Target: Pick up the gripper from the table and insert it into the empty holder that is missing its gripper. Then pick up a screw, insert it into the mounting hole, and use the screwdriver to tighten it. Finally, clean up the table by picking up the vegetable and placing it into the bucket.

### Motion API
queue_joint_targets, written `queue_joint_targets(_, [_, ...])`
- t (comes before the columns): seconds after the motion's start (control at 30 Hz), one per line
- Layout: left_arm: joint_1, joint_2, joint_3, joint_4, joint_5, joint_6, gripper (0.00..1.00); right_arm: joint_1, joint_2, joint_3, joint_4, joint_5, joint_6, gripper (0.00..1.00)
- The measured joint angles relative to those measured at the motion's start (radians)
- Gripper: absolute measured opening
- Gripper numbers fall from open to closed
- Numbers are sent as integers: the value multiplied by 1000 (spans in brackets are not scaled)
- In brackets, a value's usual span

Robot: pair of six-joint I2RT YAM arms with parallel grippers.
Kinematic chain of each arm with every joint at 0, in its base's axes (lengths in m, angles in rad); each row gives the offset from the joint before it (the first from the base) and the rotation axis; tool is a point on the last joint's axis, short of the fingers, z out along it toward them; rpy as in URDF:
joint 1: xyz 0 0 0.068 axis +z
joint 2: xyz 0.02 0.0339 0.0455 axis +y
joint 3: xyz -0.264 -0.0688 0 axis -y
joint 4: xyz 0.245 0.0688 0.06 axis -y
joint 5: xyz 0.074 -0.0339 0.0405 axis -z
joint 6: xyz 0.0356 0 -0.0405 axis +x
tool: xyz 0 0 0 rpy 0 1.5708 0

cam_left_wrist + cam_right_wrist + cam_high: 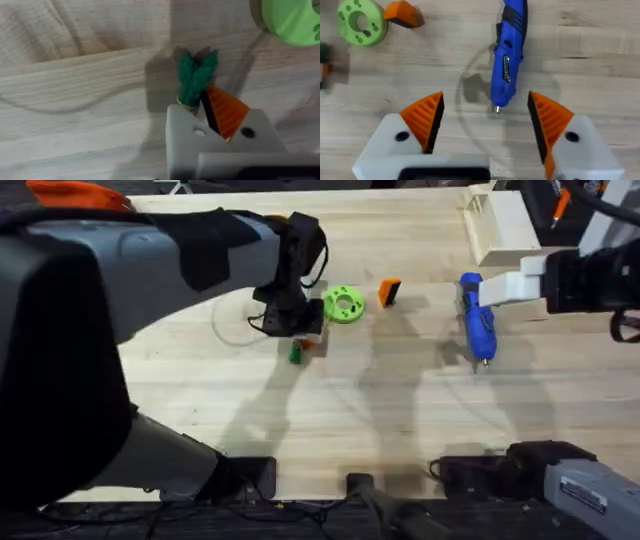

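Note:
The orange gripper [389,292] [404,13] lies on the table beside a lime-green disc. My left gripper [303,338] [210,117] has one orange pad and one plain white holder [184,131] with a small hole; its jaws stand close together. The green vegetable [295,355] [196,75] lies at the holder's tip, its far end hidden under that finger. The blue screwdriver [477,320] [507,55] lies tip toward me. My right gripper [515,285] [487,120] hangs open above the screwdriver's tip. The bucket is out of view.
The lime-green disc [344,304] [361,21] with holes sits between the left gripper and the orange gripper. A pale wooden box [497,225] stands at the back right. The left arm [120,270] looms large across the table's left side.

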Motion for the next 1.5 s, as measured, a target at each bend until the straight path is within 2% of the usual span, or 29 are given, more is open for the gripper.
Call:
queue_joint_targets(0.33, [0, -18, -2, 2, -15, 0, 8, 0, 0, 0, 0, 0, 0, 945])
queue_joint_targets(0.53, [0, -217, -3, 1, -61, 4, 8, 0, 0, 0, 0, 0, 0, 945])
queue_joint_targets(0.8, [1, -510, -3, -1, -120, 53, 8, 0, 0, 0, 0, 0, 0, 944])
queue_joint_targets(0.97, [1, -608, -3, -3, -186, 62, 8, 0, 0, 0, 0, 0, 0, 945])
queue_joint_targets(1.17, [1, -647, -3, -3, -236, 79, 9, 0, 0, 0, 0, 0, 0, 945])
queue_joint_targets(1.23, [2, -647, -3, -3, -241, 87, 264, 0, 0, 0, 0, 0, 0, 945])
queue_joint_targets(1.37, [2, -647, -3, -3, -249, 89, 891, 0, 0, 0, 0, 0, 0, 945])
queue_joint_targets(1.4, [2, -647, -3, -3, -253, 89, 958, 0, 0, 0, 0, 0, 0, 945])
queue_joint_targets(1.5, [2, -647, -3, -3, -265, 91, 985, 0, 0, 0, -5, 0, 0, 945])
